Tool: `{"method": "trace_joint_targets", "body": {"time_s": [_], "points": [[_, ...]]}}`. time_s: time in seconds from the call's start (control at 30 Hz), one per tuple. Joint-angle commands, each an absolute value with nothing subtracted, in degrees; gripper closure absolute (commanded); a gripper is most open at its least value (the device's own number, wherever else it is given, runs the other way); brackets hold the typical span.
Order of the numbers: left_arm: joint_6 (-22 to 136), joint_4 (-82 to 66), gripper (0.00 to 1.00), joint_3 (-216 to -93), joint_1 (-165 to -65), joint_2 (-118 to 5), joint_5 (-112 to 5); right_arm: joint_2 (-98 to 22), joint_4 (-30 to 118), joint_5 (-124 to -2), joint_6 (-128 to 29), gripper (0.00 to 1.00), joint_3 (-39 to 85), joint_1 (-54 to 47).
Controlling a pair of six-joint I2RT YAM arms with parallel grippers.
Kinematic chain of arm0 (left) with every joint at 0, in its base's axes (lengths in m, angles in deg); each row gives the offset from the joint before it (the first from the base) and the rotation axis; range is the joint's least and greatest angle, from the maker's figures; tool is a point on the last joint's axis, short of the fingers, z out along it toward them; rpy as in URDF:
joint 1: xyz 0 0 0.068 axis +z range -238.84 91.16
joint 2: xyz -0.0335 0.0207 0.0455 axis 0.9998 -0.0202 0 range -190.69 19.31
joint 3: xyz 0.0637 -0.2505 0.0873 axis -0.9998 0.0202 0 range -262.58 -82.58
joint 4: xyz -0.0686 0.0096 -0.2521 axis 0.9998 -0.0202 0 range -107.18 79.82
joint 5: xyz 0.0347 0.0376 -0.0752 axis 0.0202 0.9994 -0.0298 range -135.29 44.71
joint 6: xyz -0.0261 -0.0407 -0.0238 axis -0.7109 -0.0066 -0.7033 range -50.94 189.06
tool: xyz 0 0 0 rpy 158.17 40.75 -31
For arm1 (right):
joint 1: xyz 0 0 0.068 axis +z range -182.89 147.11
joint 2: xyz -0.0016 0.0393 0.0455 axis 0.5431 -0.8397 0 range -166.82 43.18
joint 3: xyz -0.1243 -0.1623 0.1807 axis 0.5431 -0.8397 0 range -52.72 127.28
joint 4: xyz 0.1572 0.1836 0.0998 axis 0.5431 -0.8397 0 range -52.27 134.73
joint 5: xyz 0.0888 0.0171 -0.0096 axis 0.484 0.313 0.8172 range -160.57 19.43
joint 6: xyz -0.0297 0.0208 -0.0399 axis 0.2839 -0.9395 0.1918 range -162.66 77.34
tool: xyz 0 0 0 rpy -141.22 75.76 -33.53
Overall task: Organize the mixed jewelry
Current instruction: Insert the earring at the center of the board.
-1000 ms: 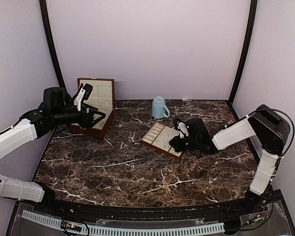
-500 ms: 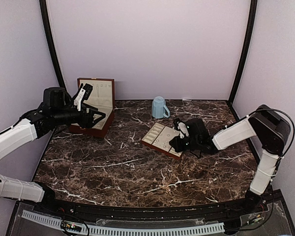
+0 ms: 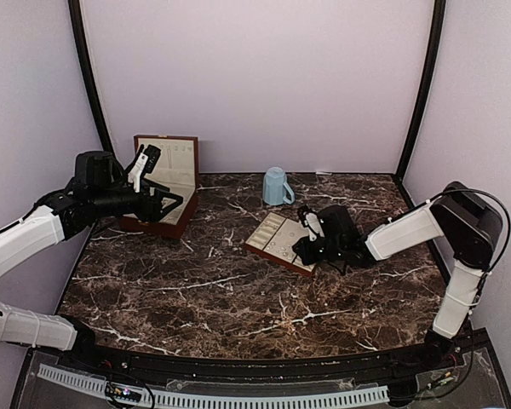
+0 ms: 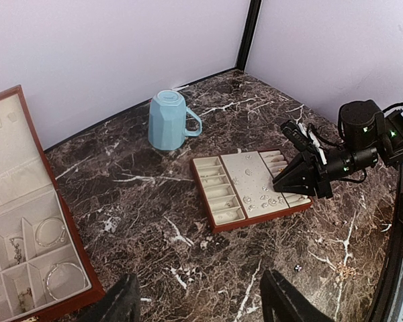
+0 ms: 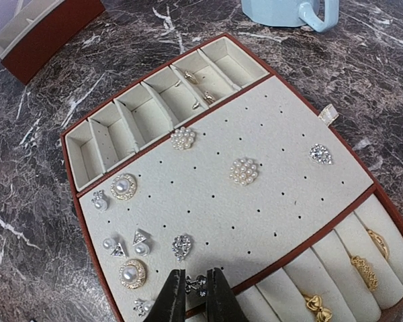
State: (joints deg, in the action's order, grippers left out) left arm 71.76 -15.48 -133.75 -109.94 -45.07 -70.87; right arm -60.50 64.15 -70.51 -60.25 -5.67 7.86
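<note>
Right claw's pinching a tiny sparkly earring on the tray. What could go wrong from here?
The right claw grips the sparkly earring only at its very tips, so it may slip and vanish on the veined marble table. The crystal stud and gold-rimmed pearl lie close beside the claw; lifting or opening could knock them across the tray.

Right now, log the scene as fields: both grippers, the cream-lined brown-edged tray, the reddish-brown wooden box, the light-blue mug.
cream-lined brown-edged tray: pearl and crystal studs on its pad, gold rings in slots
reddish-brown wooden box: lid open, bracelets inside
light-blue mug: behind the tray, not touching
left gripper: open, empty, raised beside the box
right gripper: nearly shut, small silvery stud between its fingertips, over the tray's edge
</note>
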Motion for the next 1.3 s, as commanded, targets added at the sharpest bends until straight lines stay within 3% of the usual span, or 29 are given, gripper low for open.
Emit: {"method": "trace_joint_targets", "body": {"time_s": [0.0, 0.2, 0.6, 0.73, 1.27], "points": [[71.63, -15.02, 0.36, -133.11, -109.75, -44.18, -70.71, -62.68, 58.72, -73.76, -59.6, 0.86, -5.56, 8.67], [71.65, -14.97, 0.36, -133.03, -109.71, -44.1, -70.54, -60.43, 57.65, -74.28, -60.27, 0.81, -4.89, 8.74], [71.6, -15.1, 0.36, -133.11, -109.7, -43.81, -70.7, -54.62, 54.73, -75.46, -61.21, 0.58, -2.37, 8.68], [71.67, -15.17, 0.36, -133.11, -109.76, -43.62, -70.51, -53.94, 54.43, -74.66, -61.3, 0.56, -1.35, 8.68], [71.88, -15.3, 0.36, -133.11, -109.73, -43.18, -70.14, -59.62, 51.58, -74.0, -61.87, 0.94, 2.47, 8.77]]}}
